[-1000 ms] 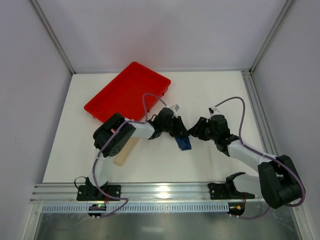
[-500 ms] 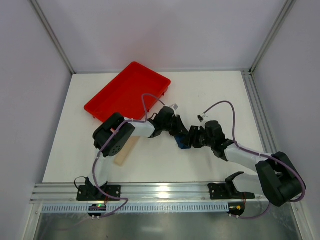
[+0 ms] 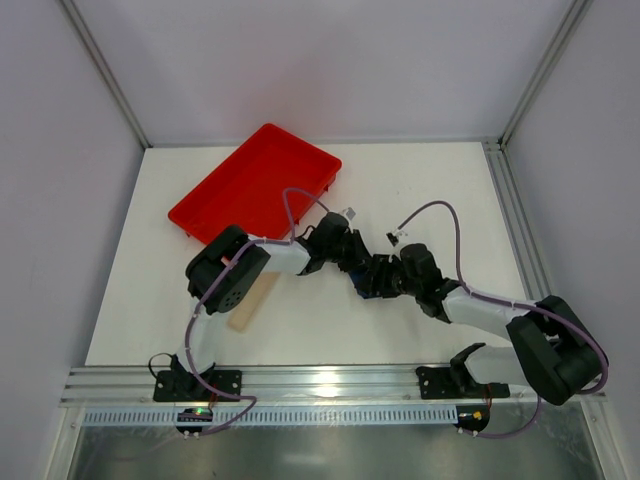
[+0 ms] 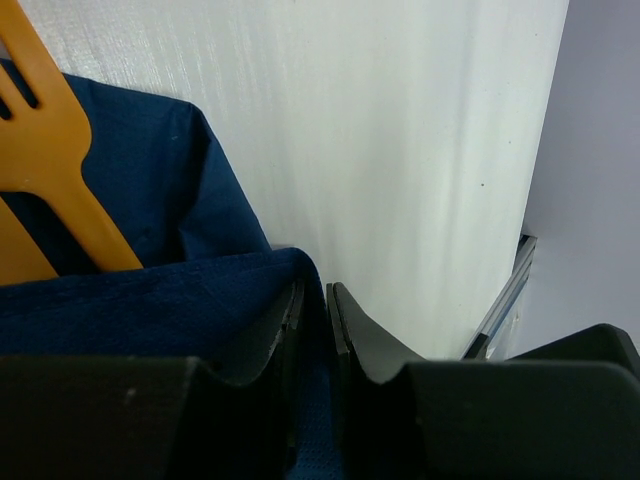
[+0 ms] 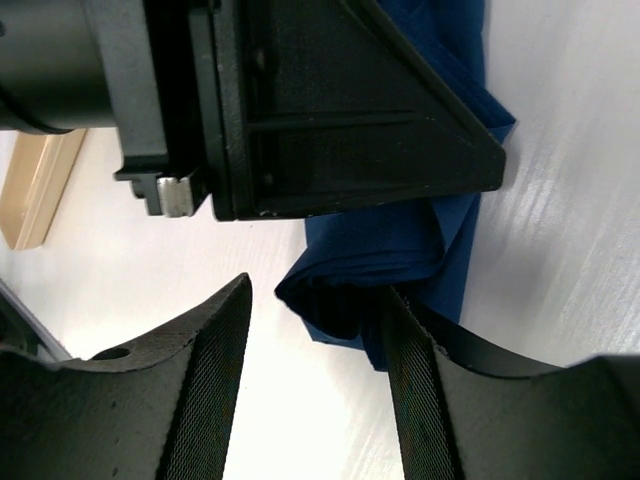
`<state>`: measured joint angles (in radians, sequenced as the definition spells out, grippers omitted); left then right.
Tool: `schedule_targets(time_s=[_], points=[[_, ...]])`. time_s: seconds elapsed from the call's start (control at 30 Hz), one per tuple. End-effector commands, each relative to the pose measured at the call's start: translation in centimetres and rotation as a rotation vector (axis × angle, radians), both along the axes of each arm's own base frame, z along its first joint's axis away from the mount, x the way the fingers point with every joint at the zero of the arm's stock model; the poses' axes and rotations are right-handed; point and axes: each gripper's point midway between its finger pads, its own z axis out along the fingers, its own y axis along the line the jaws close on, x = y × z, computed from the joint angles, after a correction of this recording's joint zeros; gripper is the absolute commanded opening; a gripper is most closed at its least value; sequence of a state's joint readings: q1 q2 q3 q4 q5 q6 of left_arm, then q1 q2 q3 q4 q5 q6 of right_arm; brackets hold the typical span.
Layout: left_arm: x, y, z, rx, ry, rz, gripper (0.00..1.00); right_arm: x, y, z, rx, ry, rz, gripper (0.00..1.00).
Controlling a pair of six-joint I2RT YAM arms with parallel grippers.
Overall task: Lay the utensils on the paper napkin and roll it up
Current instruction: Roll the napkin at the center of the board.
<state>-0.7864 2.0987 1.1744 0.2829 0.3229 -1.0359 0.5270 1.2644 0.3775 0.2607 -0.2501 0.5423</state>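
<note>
In the left wrist view the navy paper napkin (image 4: 150,300) lies bunched in folds, and my left gripper (image 4: 312,290) is shut on one raised fold of it. An orange fork (image 4: 50,150) rests on the napkin at the upper left, with a second orange utensil (image 4: 15,250) beside it. In the right wrist view my right gripper (image 5: 315,340) is open, its fingers on either side of the napkin's folded end (image 5: 370,270). The right finger sits against the paper. From above, both grippers (image 3: 355,268) (image 3: 378,283) meet at mid-table and hide most of the napkin.
A red tray (image 3: 255,182) sits at the back left, clear of the arms. A pale beige strip (image 3: 250,305) lies near the left arm's elbow and also shows as a strip (image 5: 35,190) in the right wrist view. A metal rail (image 3: 320,385) runs along the near edge.
The right gripper has moved left up to the left gripper and the napkin, and its jaws have spread wider. The left gripper has stayed put, still shut on the fold.
</note>
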Motion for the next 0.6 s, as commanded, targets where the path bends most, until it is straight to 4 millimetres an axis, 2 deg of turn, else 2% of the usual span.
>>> schedule_targets(time_s=[0.0,0.17,0.33,0.5,0.57], points=[[0.4,1.3,-1.1,0.071,0.021,0.036,0.2,2.4,-0.2,1.2,-0.034,-0.088,-0.061,0.55],[0.4,1.2,-0.9,0.07,0.021,0.035,0.19,2.8,-0.8,1.0,-0.03,-0.086,-0.129,0.46],[0.8,1.3,-0.6,0.068,0.021,0.042,0.2,1.9,-1.6,-0.2,0.003,-0.033,-0.203,0.21],[1.6,1.4,0.1,0.057,0.011,0.049,0.22,0.8,-2.0,-2.3,-0.002,0.044,-0.23,0.09],[1.9,1.4,0.6,0.047,0.004,0.046,0.25,0.6,-2.0,-2.5,0.019,0.055,-0.247,0.06]])
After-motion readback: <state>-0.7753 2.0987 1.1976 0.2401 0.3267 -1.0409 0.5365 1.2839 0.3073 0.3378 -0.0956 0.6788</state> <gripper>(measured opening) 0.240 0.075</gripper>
